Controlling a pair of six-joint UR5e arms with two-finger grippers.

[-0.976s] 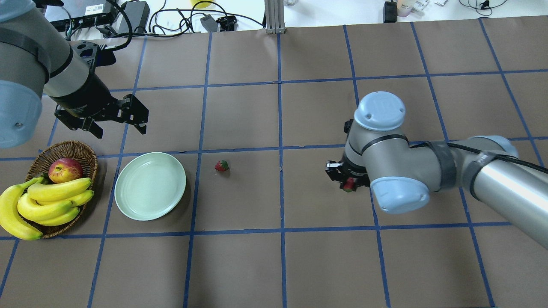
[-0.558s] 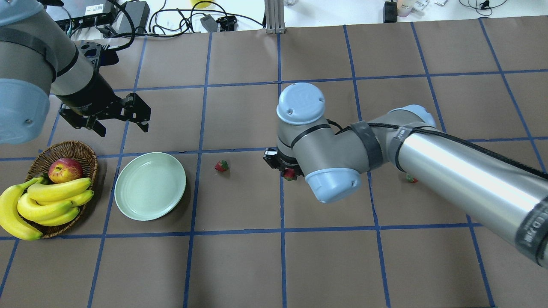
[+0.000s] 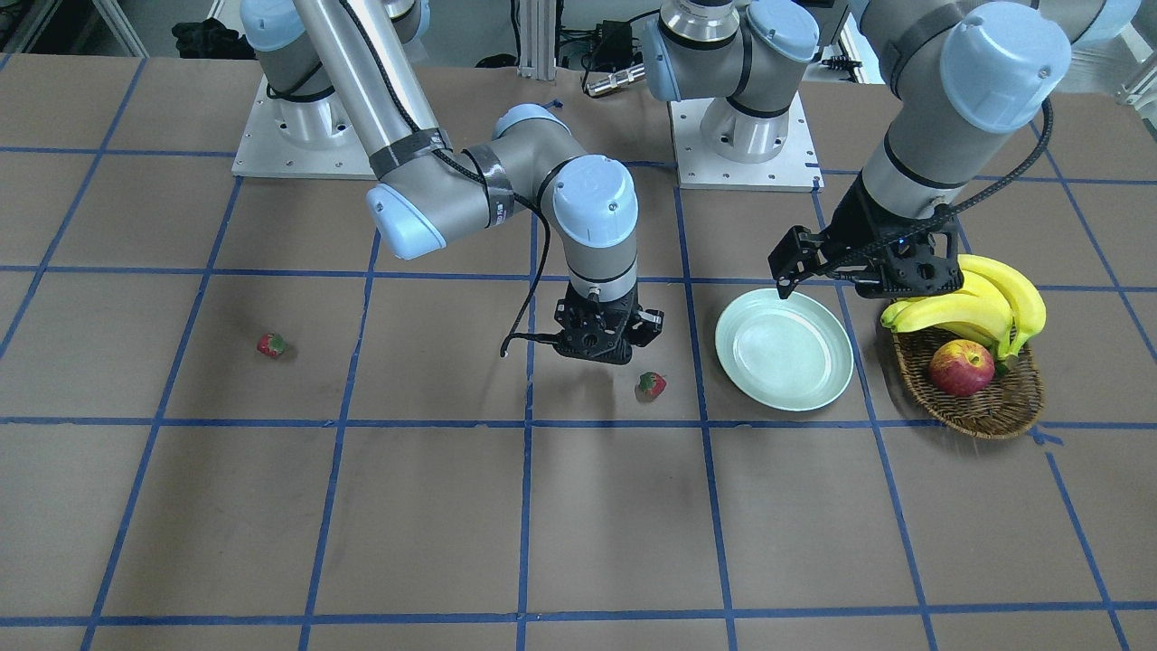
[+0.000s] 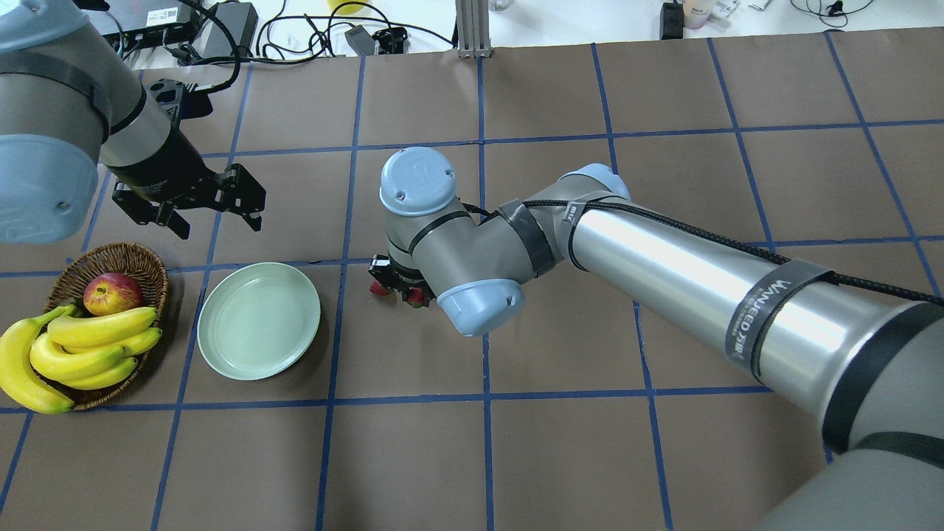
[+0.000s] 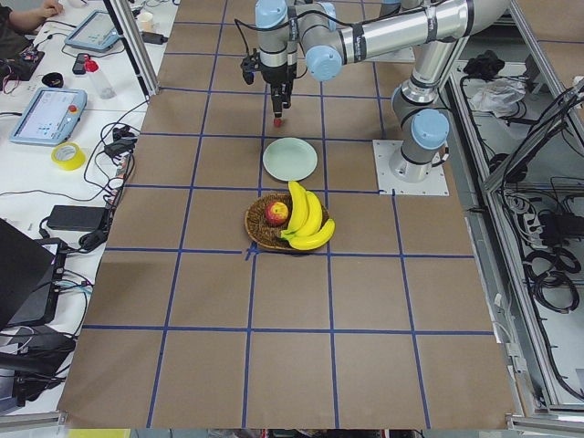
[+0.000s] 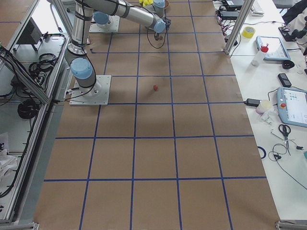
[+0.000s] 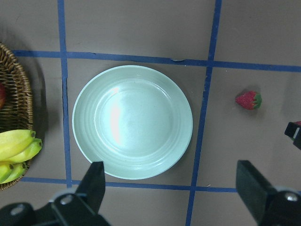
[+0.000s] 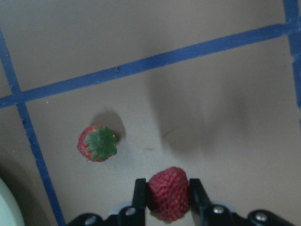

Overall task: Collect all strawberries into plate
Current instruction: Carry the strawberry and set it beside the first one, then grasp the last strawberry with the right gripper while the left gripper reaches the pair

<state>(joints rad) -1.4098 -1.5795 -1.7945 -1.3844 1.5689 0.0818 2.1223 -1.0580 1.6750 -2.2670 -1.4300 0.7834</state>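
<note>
- The right gripper (image 8: 168, 189) is narrowed onto a strawberry; its two dark fingers (image 8: 139, 194) press the red berry from 9 and 3 o'clock in the right wrist view
- The held strawberry (image 8: 168, 192) hangs point-up in that view, with a little green showing at its lower edge; from overhead it peeks out red (image 4: 417, 297) under the wrist joint
- A second strawberry, the loose strawberry (image 8: 97, 142), lies on the brown table (image 4: 560, 457) at about 10 o'clock from the held one, apart from it, green cap facing the camera; in the overhead view it sits just beside the gripper's edge (image 4: 378, 287)
- The plate (image 4: 259, 321) is pale green and holds nothing; the loose berry lies at 3 o'clock from it in the overhead view, near but not touching, across a blue tape line
- The far strawberry (image 3: 271, 344) lies alone on the table, well apart from the rest; in the front-facing view it is at 9 o'clock from the right gripper
- The left gripper (image 4: 216, 225) hangs spread wide with nothing between its fingers (image 7: 95, 181); from overhead it is at 11 o'clock from the plate, above the table; its wrist camera looks straight down on the plate
- A wicker basket (image 4: 122, 253) stands at 9 o'clock from the plate in the overhead view, just beside it; it holds an apple (image 4: 112, 293) and a bunch of bananas (image 4: 88, 346) that juts over its rim at 8 o'clock
</note>
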